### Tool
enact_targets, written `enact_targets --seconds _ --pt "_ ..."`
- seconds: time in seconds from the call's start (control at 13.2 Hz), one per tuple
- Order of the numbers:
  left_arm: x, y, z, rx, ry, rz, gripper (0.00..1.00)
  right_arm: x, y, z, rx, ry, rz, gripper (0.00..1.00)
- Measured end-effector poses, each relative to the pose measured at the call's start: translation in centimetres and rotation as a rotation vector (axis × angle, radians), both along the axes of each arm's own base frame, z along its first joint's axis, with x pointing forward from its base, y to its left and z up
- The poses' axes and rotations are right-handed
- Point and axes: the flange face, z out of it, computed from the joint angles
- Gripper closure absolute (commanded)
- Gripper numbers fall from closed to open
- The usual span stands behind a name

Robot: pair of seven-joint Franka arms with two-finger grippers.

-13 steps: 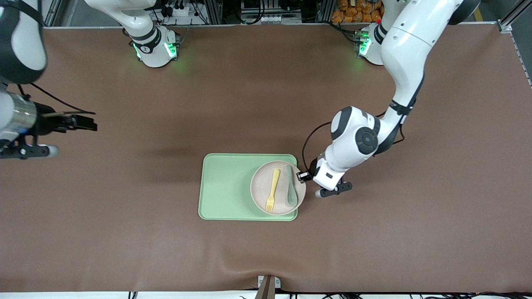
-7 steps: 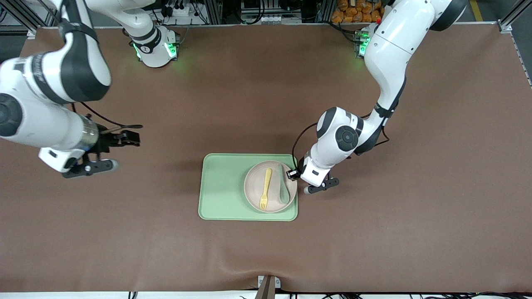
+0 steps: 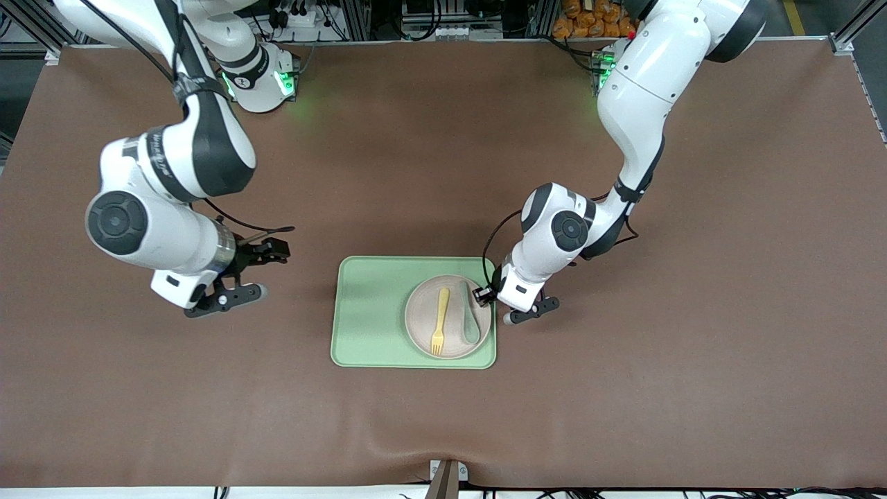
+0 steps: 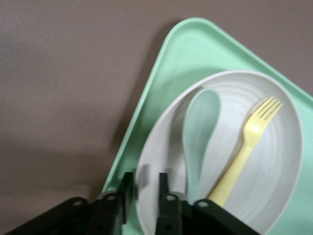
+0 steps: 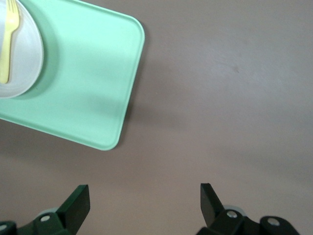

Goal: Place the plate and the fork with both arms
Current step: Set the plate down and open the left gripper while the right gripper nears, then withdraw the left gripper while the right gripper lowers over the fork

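Brown-covered table (image 3: 443,159), metal framing and cables along its top edge

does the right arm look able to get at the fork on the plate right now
Probably yes: the fork lies uncovered on the plate, spoon beside it. The right pincer hangs open over bare table; the left pincer is at the plate's rim.

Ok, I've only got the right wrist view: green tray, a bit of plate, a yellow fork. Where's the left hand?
Observer: The left hand is at the rim of the round pale cream-pink plate.
Operator: Anything else on that plate?
Observer: A pale green plastic spoon lies beside the pale yellow plastic fork.
Operator: Is the plate fully on the tray?
Observer: Yes, it sits on the rectangular light-green tray, at the end toward the left arm.
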Motion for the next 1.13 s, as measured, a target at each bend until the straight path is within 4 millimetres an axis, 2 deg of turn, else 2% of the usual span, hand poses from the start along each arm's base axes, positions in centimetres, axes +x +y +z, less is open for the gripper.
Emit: enact_targets --seconds 0.15,0.23,0.3,0.45,0.61,0.76,0.98,1.13 --pt "1.0 0.2 2.0 -0.007 -0.03 0.007 0.0 0.1 3.2 -2.2 0.003 -0.033 0.004 0.0" --pt "1.8 0.9 3.8 0.002 -0.043 0.009 0.0 0.1 5.1 -3.3 0.004 -0.054 -0.009 0.0" --pt "2.9 2.0 6.3 0.027 -0.057 0.002 0.0 0.0 7.1 -4.4 0.007 -0.076 -0.024 0.0" --pt "5.0 5.0 13.1 0.092 -0.078 -0.01 0.0 -0.7 11.1 -6.2 0.018 -0.12 -0.039 0.0" --pt "5.9 9.7 20.5 0.156 -0.07 0.003 0.0 -1.4 14.3 -7.9 0.032 -0.156 -0.048 0.0" --pt "5.7 15.5 26.7 0.209 -0.036 0.035 0.0 -2.1 17.0 -10.1 0.043 -0.182 -0.083 0.0" --pt "3.5 24.5 35.2 0.264 -0.012 0.006 0.0 -3.0 21.1 -13.1 0.072 -0.229 -0.131 0.0" --pt "1.2 29.9 39.8 0.293 0.007 -0.049 0.0 -2.9 23.0 -13.6 0.108 -0.279 -0.123 0.0"
